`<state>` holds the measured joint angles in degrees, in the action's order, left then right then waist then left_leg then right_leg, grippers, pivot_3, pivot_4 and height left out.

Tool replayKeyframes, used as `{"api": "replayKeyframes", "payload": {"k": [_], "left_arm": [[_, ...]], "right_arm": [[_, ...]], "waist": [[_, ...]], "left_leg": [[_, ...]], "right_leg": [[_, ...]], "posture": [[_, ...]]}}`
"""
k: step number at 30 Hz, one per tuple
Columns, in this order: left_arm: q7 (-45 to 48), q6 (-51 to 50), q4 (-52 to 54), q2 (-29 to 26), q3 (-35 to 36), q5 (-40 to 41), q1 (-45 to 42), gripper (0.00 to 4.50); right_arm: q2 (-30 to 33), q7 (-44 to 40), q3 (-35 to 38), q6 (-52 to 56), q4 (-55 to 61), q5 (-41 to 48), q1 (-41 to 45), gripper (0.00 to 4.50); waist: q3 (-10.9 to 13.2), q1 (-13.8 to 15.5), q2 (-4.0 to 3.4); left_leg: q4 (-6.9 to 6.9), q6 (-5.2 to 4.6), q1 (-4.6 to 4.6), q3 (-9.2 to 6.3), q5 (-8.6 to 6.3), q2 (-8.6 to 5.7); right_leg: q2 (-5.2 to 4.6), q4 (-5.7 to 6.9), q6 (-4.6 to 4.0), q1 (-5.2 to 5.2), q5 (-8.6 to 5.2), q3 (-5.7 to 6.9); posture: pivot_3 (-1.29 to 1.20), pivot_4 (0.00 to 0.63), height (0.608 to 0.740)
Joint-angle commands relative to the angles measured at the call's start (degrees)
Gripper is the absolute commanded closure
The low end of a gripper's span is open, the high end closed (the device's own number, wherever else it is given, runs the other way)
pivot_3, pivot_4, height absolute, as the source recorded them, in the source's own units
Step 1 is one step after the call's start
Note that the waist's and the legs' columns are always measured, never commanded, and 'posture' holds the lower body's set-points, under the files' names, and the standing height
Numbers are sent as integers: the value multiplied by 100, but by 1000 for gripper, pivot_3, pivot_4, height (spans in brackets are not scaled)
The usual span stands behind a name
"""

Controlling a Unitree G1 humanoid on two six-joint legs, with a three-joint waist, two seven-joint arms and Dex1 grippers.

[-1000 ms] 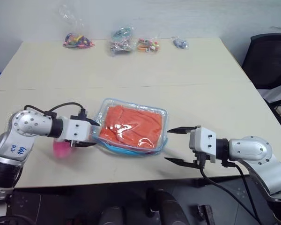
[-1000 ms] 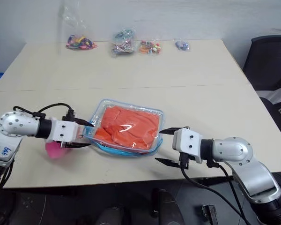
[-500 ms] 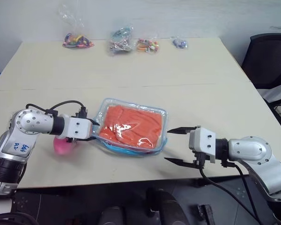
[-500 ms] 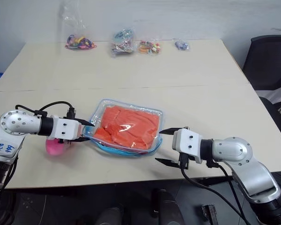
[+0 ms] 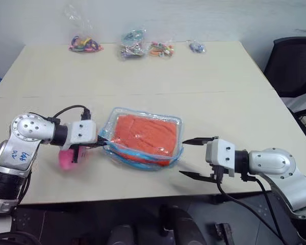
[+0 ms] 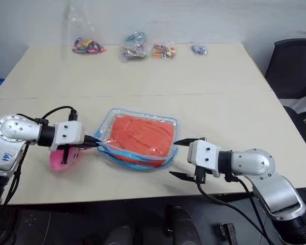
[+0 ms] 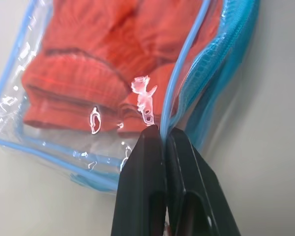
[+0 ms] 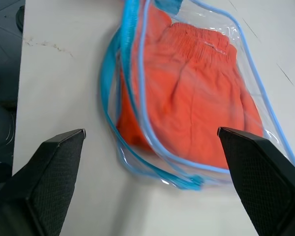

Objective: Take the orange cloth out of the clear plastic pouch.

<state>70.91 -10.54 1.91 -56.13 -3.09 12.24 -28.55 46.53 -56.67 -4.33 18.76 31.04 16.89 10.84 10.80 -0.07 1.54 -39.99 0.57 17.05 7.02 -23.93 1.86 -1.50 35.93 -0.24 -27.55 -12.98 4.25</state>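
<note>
The clear plastic pouch [image 5: 143,138] with light-blue edging lies on the table in front of me, its near-left side lifted. The orange cloth [image 5: 145,133] is folded inside it, also seen as the orange cloth [image 7: 88,59] through the plastic. My left gripper [image 5: 99,144] is shut on the pouch's left edge; in the left wrist view its fingers [image 7: 147,187] pinch the blue piping of the pouch [image 7: 174,98]. My right gripper [image 5: 194,158] stands open just right of the pouch, nothing between its fingers. A pink plush charm [image 5: 68,159] lies under my left wrist.
Several small clear bags of colourful trinkets [image 5: 84,44] lie in a row at the table's far edge. A black office chair [image 5: 290,61] stands off the table's right side. The table's front edge runs close under both grippers.
My left gripper has closed on the pouch's left edge and rolled, lifting that side slightly. The right arm has kept still.
</note>
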Motion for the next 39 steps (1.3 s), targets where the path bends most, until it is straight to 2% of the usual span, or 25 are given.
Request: {"api": "replayKeyframes", "payload": {"k": [1,5,10,13,18,21,25,29,32,35,39], "left_arm": [[57,-811,355,31,223,537,-150,4473],[-126,-1463,431,243,190,784,-278,4473],[-1282,-1941,131,1065,-53,251,-732,4473],[-1940,-2471,238,1575,-92,147,-825,4500],[-2675,-3115,546,2149,-189,63,-813,4500],[-2728,-3271,891,2279,-280,151,-733,4500],[-2682,-3267,1036,2217,-369,136,-695,4500],[-2681,-3250,1092,2171,-430,118,-705,4500],[-2701,-3275,1151,2170,-460,121,-722,4500],[-2717,-3307,1228,2177,-477,129,-710,4500],[-2737,-3336,1273,2192,-473,138,-711,4500]], "right_arm": [[-38,16,21,-133,78,12,73,0],[-103,131,44,-105,89,-5,124,0],[-300,467,39,-99,51,-179,243,0],[-466,672,12,-90,38,-276,287,578],[-625,857,-110,-66,193,-386,174,2317],[-732,1098,-345,3,100,-739,210,3390],[-795,1275,-800,-412,-428,-1424,374,3390],[-1011,1614,-956,-749,-1231,-1948,754,3390],[-1076,1686,-1028,-936,-1608,-2183,938,2790],[-1118,1756,-1105,-1097,-1879,-2423,1034,1805],[-1159,1703,-1133,-1218,-2031,-2532,1030,1805]], "waist": [[0,2,0],[0,2,0],[-1,25,2],[-2,20,3],[-2,5,3],[-2,-2,3],[-2,0,3],[-2,-5,3],[-2,-5,3],[-2,-5,3],[-2,-5,3]], "left_leg": [[0,0,-1,-1,0,-1],[-1,1,0,-1,1,-2],[-9,2,0,-10,1,-7],[-9,1,1,-12,2,-8],[-8,6,0,-12,4,-4],[-9,10,-2,-12,7,-3],[-8,11,-3,-12,8,2],[-8,11,-2,-10,10,-1],[-8,11,-2,-10,10,1],[-8,11,-1,-11,10,4],[-8,11,-1,-11,10,8]], "right_leg": [[-1,0,0,1,0,-1],[0,1,0,1,0,-1],[-2,2,3,9,2,-2],[-4,3,7,9,4,-4],[-4,5,6,7,4,-4],[-5,9,6,7,4,-7],[-7,9,6,6,4,-9],[-7,10,5,4,4,-12],[-7,9,5,3,4,-11],[-7,8,5,3,4,-11],[-9,9,5,2,4,-11]], "posture": [[0,150,740],[0,150,740],[0,150,740],[0,150,740],[0,150,740],[0,150,740],[0,150,740],[0,150,740],[0,150,740],[0,150,740],[0,150,740]]}}
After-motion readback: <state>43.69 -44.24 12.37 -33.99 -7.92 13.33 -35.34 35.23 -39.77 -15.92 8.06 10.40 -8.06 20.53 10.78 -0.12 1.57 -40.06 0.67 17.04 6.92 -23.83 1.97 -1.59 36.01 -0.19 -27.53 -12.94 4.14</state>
